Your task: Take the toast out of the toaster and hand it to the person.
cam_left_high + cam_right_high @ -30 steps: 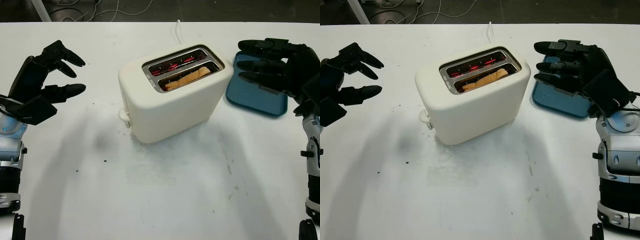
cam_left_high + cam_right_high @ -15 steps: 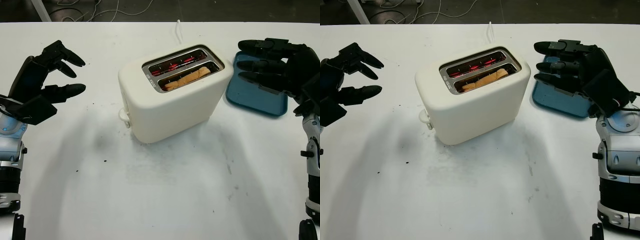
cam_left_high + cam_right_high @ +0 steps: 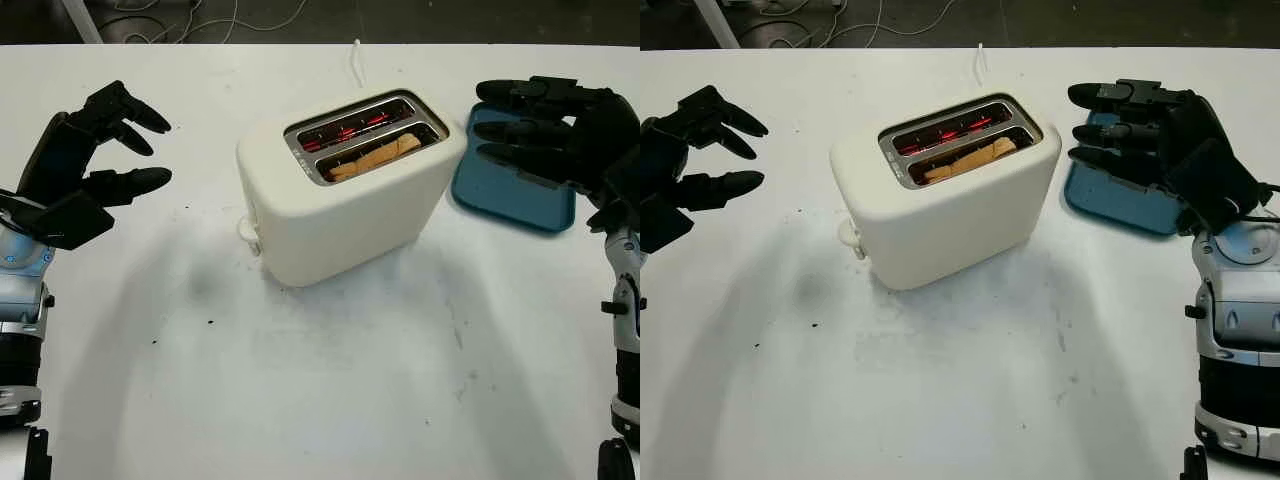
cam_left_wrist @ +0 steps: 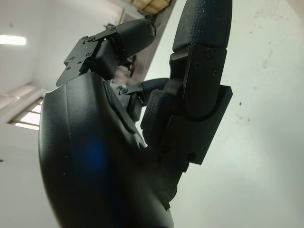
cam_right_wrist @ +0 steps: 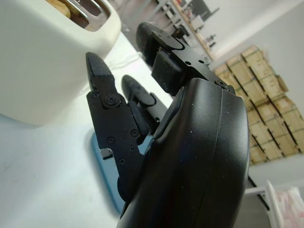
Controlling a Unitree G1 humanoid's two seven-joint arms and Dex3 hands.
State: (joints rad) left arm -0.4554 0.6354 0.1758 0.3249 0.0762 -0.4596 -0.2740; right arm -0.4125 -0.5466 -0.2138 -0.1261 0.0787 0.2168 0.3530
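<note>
1. The toaster (image 3: 345, 200) has a smooth cream shell that looks like matt plastic, with a shiny metal frame around its slots.
2. The toast (image 3: 375, 158) shows a dry, rough, browned crust.
3. The tray (image 3: 510, 192) looks like smooth blue plastic with a slight sheen.
4. The tabletop (image 3: 330, 380) is a smooth white matt surface, flecked with dark specks and faint scuffs.
5. The left robot hand (image 3: 85, 160) and the right robot hand (image 3: 545, 130) have black matt plastic shells; small screws sit in the finger segments.
</note>
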